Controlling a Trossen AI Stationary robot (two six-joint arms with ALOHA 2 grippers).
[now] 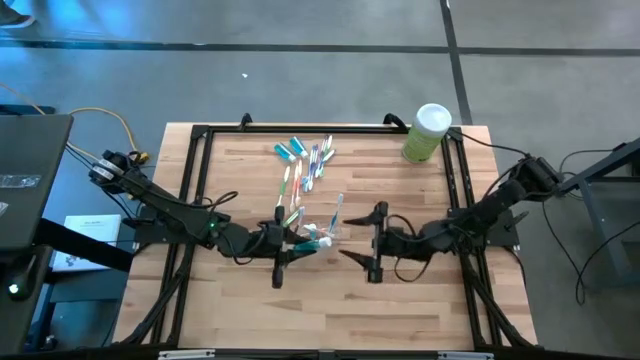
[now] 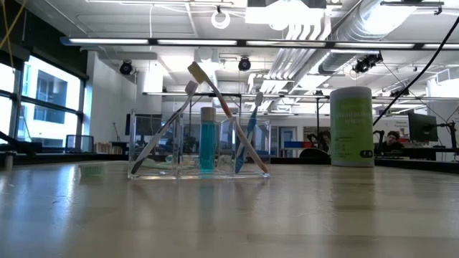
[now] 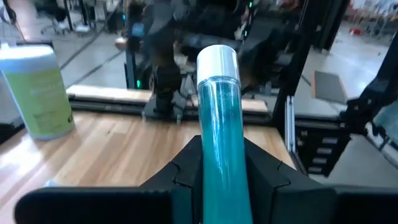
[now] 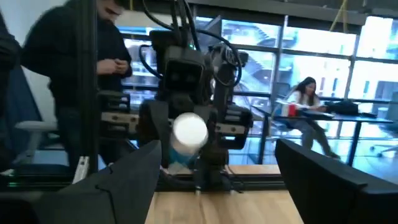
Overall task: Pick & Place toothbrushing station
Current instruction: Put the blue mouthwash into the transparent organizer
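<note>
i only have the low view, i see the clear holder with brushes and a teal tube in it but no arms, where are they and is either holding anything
observer: Both are over the near half of the table. The left claw is shut on another teal tube with a white cap, lifted off the wood.
operator: and the right claw
observer: Open and empty, facing the left one, looking at the tube's cap end-on.
operator: anything left to pick
observer: Yes, a loose pile of toothbrushes and tubes lies on the far side of the table.
</note>
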